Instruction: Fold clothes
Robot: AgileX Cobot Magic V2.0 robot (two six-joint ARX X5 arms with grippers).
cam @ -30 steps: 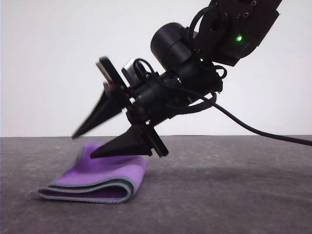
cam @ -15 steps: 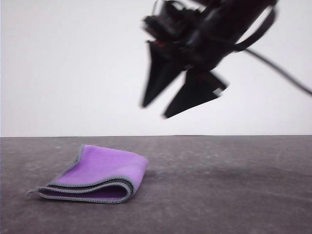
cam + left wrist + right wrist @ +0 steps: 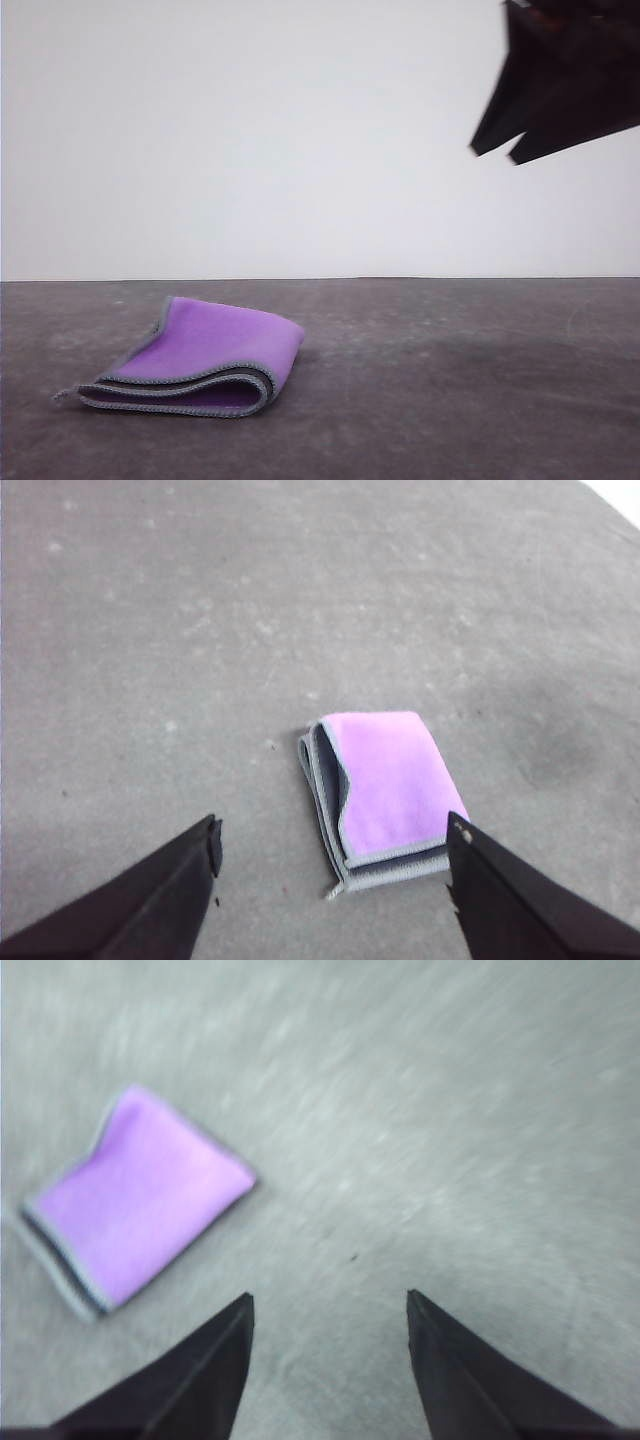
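on the grey table (image 3: 450, 400), folded cloth (image 3: 200, 360), right hand (image 3: 497, 150) high, well apart

The right gripper (image 3: 495, 152) rose from just above the folded cloth (image 3: 200, 358) and swung up toward the right, its fingers (image 3: 488, 135) drawn closer together.

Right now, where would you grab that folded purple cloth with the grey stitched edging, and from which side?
Probably at the open, layered edges of the folded purple cloth, coming from above on the camera-facing side. There the grey stitched layers are stacked and slightly parted, so a finger could slip under; the rounded fold offers nothing to pinch.
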